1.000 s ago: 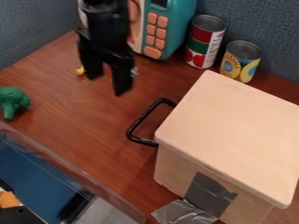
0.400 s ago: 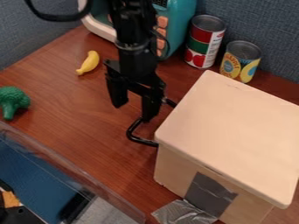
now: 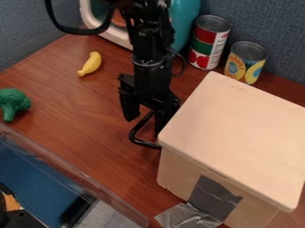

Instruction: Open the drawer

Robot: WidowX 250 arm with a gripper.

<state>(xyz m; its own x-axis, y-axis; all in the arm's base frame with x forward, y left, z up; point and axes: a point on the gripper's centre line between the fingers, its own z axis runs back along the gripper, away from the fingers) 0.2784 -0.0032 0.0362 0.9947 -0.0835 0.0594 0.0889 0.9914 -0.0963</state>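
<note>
"Beige box on the counter: is its drawer open?"

"It looks shut, though the angle leaves some doubt. Its black handle juts from the box's left side in view."

"And the end effector?"

"Beside the box, fingers spread, seemingly astride the handle; I can't tell if they touch it."

"So what's left?"

"Reaching is nearly done; the grip and the whole pull away from the box remain."

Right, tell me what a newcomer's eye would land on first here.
Probably the pale box, big and bright at the right. Next, the black gripper, open at the handle on the box's left side. A small yellow banana also catches the eye, toward the upper left.
</note>
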